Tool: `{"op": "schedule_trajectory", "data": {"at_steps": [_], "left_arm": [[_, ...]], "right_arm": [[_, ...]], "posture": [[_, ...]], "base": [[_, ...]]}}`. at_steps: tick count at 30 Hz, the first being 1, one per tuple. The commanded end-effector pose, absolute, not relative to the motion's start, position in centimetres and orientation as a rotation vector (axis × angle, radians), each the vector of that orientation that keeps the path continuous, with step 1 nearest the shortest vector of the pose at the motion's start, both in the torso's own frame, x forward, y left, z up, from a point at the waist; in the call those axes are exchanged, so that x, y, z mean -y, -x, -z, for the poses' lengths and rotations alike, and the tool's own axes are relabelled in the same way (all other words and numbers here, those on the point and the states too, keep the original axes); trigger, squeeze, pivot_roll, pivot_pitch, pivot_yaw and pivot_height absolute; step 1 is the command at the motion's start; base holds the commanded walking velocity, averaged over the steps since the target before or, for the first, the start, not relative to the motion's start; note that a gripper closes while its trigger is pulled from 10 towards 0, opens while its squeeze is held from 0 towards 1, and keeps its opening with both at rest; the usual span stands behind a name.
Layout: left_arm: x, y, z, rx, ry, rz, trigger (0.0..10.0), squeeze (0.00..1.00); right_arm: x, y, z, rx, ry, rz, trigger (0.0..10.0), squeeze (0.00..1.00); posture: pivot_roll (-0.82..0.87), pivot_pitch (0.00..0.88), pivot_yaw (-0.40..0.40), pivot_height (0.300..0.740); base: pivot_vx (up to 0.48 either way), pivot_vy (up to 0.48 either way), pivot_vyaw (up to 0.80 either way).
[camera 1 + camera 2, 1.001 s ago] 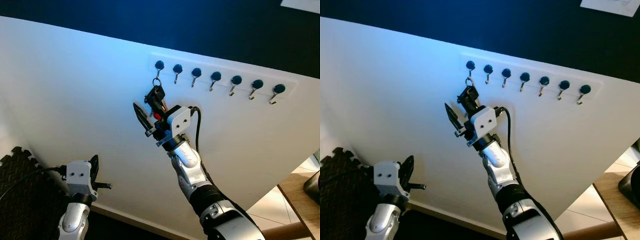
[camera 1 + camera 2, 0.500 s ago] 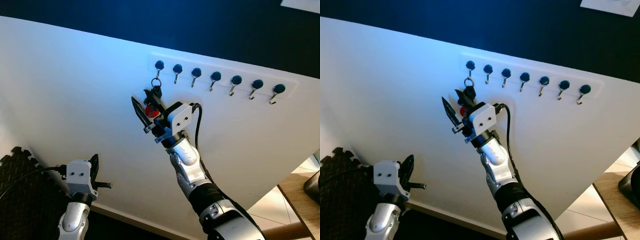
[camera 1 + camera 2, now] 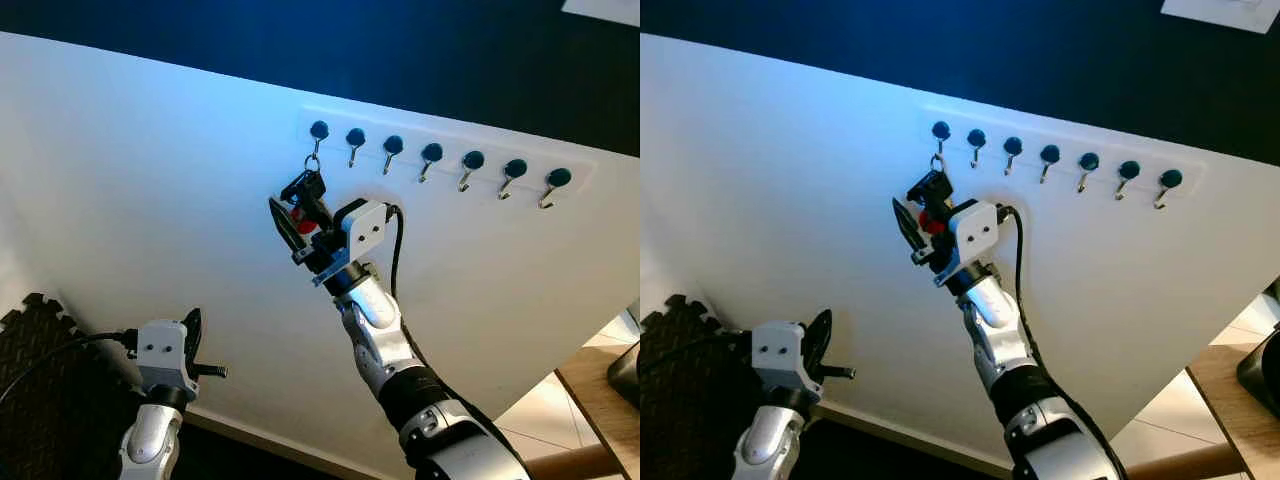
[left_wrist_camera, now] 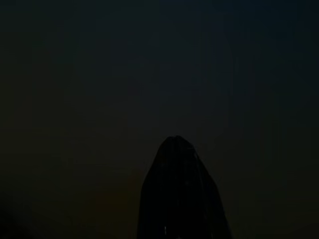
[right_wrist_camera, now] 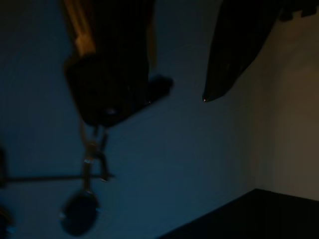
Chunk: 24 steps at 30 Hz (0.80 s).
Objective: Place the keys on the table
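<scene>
The keys (image 3: 306,192), a dark bunch with a red tag (image 3: 303,226), hang by a ring from the leftmost hook (image 3: 318,131) on the white wall. My right gripper (image 3: 292,212) is raised to them and is open. One black finger (image 3: 283,221) stands left of the bunch, and the bunch lies tilted against the other. In the right wrist view the dark fob (image 5: 107,89) hangs on its ring (image 5: 94,157), with one finger (image 5: 239,45) well apart from it. My left gripper (image 3: 190,340) hangs idle low on the left.
A row of several blue-knobbed hooks (image 3: 432,153) runs along the wall, bare right of the keys. A wooden table (image 3: 600,395) shows at the lower right with a dark object (image 3: 626,372) on it. A black foam mat (image 3: 35,345) lies at the lower left.
My right gripper has shifted only slightly around the keys. The bunch is still tilted to the left between the fingers. The left arm has barely moved.
</scene>
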State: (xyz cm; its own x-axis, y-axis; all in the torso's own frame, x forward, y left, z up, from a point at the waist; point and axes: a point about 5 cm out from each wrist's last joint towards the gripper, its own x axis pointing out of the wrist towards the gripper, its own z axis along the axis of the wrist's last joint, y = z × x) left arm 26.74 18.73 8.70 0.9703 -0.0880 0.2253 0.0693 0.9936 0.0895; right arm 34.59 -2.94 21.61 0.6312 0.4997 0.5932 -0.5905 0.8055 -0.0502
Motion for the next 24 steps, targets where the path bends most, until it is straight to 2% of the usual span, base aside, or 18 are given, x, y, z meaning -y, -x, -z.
{"op": "schedule_trajectory", "data": {"at_steps": [1, 2, 3, 6, 7, 8, 9, 10, 19, 24], "left_arm": [[-18.3, -26.6, -8.5, 0.221, -0.086, 0.092, 10.0, 0.00], [-18.3, -26.6, -8.5, 0.221, -0.087, 0.093, 10.0, 0.00], [-18.4, -26.6, -8.5, 0.221, -0.088, 0.092, 10.0, 0.00], [-18.4, -26.6, -8.4, 0.220, -0.089, 0.092, 10.0, 0.00], [-18.4, -26.6, -8.4, 0.220, -0.089, 0.092, 10.0, 0.00], [-18.4, -26.6, -8.4, 0.220, -0.089, 0.092, 10.0, 0.00], [-18.4, -26.6, -8.4, 0.220, -0.089, 0.092, 10.0, 0.00], [-18.3, -26.6, -8.4, 0.221, -0.089, 0.093, 10.0, 0.00], [-18.1, -26.5, -8.3, 0.218, -0.086, 0.102, 10.0, 0.00], [-17.8, -26.5, -8.2, 0.217, -0.088, 0.114, 10.0, 0.00]], "right_arm": [[-0.5, -33.4, -21.1, 0.584, -0.332, -0.646, 10.0, 0.94], [-0.5, -33.4, -21.2, 0.585, -0.340, -0.642, 10.0, 0.94], [-0.4, -33.5, -21.4, 0.587, -0.340, -0.631, 10.0, 1.00], [-0.2, -33.6, -21.4, 0.589, -0.327, -0.627, 10.0, 1.00], [-0.1, -33.5, -21.3, 0.593, -0.318, -0.622, 10.0, 0.69], [-0.1, -33.5, -21.3, 0.593, -0.318, -0.622, 10.0, 0.69], [0.0, -33.5, -21.2, 0.596, -0.311, -0.618, 10.0, 0.07], [0.2, -33.4, -21.2, 0.600, -0.305, -0.614, 10.0, 0.00], [0.8, -32.1, -19.9, 0.626, -0.253, -0.633, 10.0, 0.00], [0.9, -31.2, -18.1, 0.612, -0.167, -0.667, 10.0, 0.00]], "posture": [[0.14, 0.073, -0.120, 0.740], [0.14, 0.073, -0.120, 0.740], [0.14, 0.072, -0.121, 0.740], [0.14, 0.068, -0.121, 0.740], [0.14, 0.068, -0.121, 0.740], [0.14, 0.068, -0.121, 0.740], [0.14, 0.067, -0.121, 0.740], [0.14, 0.067, -0.121, 0.740], [0.14, 0.062, -0.120, 0.740], [0.14, 0.059, -0.120, 0.740]], "base": [[0.000, 0.000, 0.00], [0.000, 0.000, 0.00], [0.000, 0.000, 0.00], [0.000, 0.000, 0.00], [0.000, 0.000, 0.00], [0.000, 0.000, 0.00], [0.000, 0.000, 0.00], [0.000, 0.000, 0.00], [0.000, 0.000, 0.00], [0.000, 0.000, 0.00]]}}
